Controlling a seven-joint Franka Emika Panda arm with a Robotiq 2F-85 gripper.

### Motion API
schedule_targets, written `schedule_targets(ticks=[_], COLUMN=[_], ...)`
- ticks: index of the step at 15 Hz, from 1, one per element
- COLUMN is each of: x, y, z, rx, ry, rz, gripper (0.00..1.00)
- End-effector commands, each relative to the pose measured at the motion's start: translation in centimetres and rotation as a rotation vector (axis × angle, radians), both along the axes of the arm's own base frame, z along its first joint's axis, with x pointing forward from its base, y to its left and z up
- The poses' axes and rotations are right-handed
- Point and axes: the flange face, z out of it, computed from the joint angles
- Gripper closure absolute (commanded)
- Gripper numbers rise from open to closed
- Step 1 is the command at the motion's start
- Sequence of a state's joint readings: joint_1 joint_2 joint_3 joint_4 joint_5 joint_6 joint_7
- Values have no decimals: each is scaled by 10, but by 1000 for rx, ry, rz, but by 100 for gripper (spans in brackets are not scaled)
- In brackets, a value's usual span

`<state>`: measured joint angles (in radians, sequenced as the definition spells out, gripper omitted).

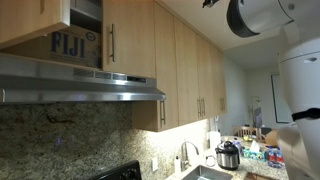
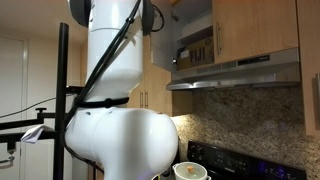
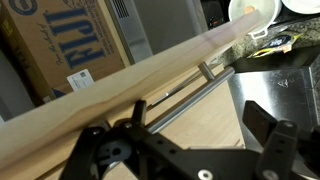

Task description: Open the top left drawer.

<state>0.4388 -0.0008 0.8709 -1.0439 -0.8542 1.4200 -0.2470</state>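
Note:
The top left drawer (image 1: pixel 30 20) is a short light-wood cabinet door above the range hood; it stands swung open. A FIJI box (image 1: pixel 72 45) shows in the cabinet behind it. In the wrist view the door's edge (image 3: pixel 110 95) runs across the picture, with its slim silver bar handle (image 3: pixel 185 90) below it and the FIJI box (image 3: pixel 60 50) behind. My gripper (image 3: pixel 197 108) is open. Its two dark fingers stand on either side of the handle and do not close on it. In the exterior views the gripper itself is hard to make out.
A steel range hood (image 1: pixel 80 90) hangs under the open cabinet. A matching door (image 1: pixel 135 40) with its handle on the left edge is beside it, then taller doors (image 1: pixel 190 70). A rice cooker (image 1: pixel 228 155) stands on the counter. The robot's white body (image 2: pixel 120 120) fills an exterior view.

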Motion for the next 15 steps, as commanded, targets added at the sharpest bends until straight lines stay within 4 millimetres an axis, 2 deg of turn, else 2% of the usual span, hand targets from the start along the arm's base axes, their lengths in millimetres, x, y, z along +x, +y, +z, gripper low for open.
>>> schedule_targets(ticks=[1,8,11,12,15], x=[-8,-43,-61,-40,-64], y=[-3,-1,-6,2,-7], z=[4,18,34,19,34], rx=[-7,-1,35,34,56], ry=[-10,-93,-136,-72,-114], rz=[11,50,91,69,81], gripper=[0,0,0,0,0])
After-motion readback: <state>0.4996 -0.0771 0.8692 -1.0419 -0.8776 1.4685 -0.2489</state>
